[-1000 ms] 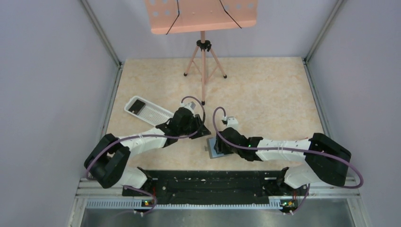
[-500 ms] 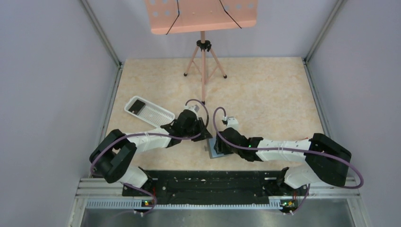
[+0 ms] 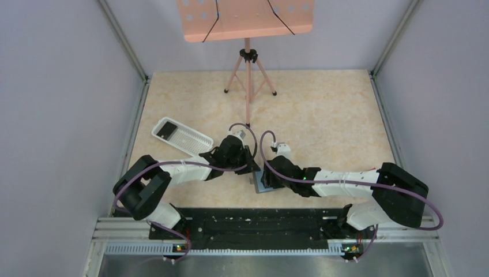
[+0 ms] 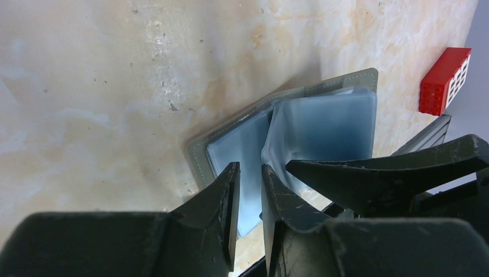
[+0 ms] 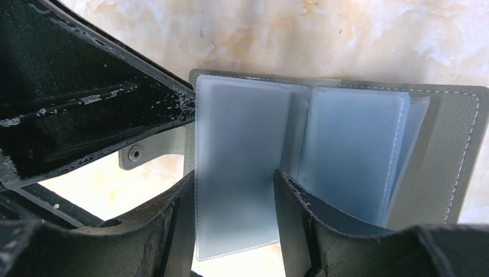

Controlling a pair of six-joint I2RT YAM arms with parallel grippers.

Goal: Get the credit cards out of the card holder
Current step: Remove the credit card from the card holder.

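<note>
The left gripper [image 3: 250, 164] has moved in a little over the last second. Its tips now sit at the edge of the card holder [image 4: 323, 124], while the right gripper [image 5: 233, 176] has not shifted. The holder lies open on the table [image 4: 115, 86], just ahead of and below the left fingertips, with its bluish clear sleeves [image 5: 236, 133] fanned up at the fold.

The left fingers are nearly together, only a slit between them and nothing caught in it. The right fingers stand well apart, straddling one of the sleeves from above; whether they press on it cannot be told.

A red block [image 4: 445, 81] lies on the table beyond the holder, well apart from both sets of fingers. With one arm over the holder and the other just arrived, a pull seems about to begin. Whether the sleeves hold any cards is not visible.
</note>
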